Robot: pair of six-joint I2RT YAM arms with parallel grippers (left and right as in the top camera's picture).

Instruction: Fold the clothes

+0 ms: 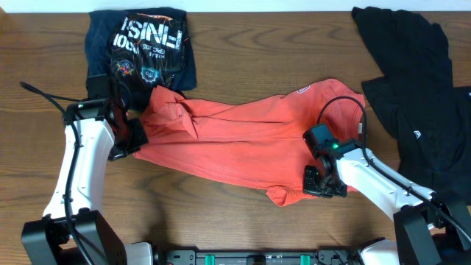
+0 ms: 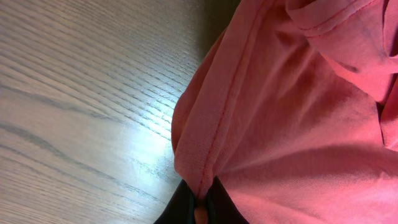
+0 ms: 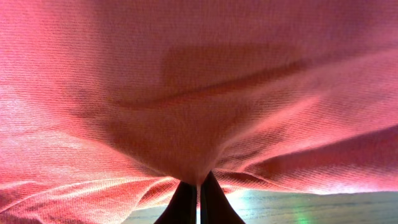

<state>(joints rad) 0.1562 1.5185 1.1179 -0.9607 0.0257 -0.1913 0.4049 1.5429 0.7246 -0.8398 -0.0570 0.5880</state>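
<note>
Across the worktop (image 1: 243, 228): both pincers clenched on the coral-red T-shirt (image 1: 243, 136).
My left pincer (image 1: 126, 138) pinches a stitched hem at the shirt's left end, and my right pincer (image 1: 321, 182) a bunch of cloth at its lower right (which edge, I cannot tell). The shirt lies rumpled between them, so I'd raise both ends together, evenly, keeping it taut before laying any fold. Watch the folded navy printed T-shirt (image 1: 143, 48) touching its upper-left corner, and the black garment (image 1: 416, 88) near the right end; either could get dragged along. The right arm's cable (image 1: 346, 103) loops over the cloth.
</note>
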